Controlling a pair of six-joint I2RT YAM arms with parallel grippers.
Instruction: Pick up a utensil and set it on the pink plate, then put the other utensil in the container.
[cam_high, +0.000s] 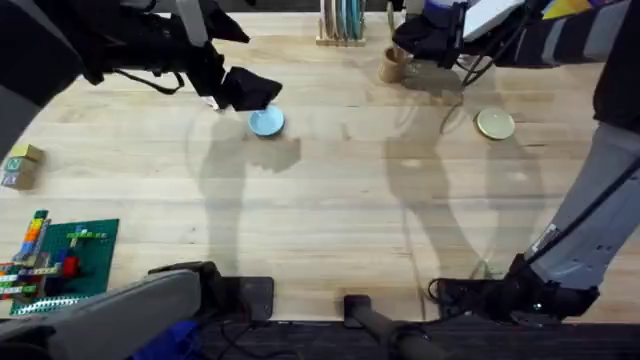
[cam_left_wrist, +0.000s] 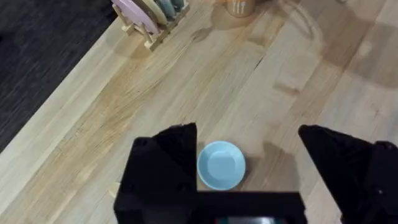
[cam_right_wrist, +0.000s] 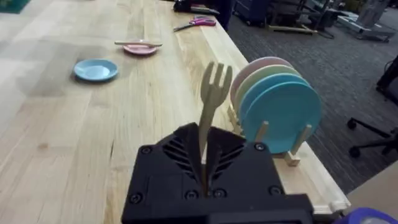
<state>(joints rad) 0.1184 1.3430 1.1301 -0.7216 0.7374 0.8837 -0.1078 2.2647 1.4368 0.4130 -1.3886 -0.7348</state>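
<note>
The desk (cam_high: 330, 200) is pale wood planks. On it lie a light blue plate (cam_high: 266, 122), a pale yellow plate (cam_high: 495, 124), and the brown cylindrical container (cam_high: 392, 65) near the far edge beside a wooden plate rack (cam_high: 341, 38). The pink plate (cam_right_wrist: 140, 49) sits beyond the blue one. A green block board (cam_high: 70, 257) and a small wooden block (cam_high: 22, 165) rest at the left.

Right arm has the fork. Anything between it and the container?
Nothing visible. The right gripper, fingers shut on the fork, hovers just beside the container in the overhead view. The plate rack stands on the container's other side, off the path.
</note>
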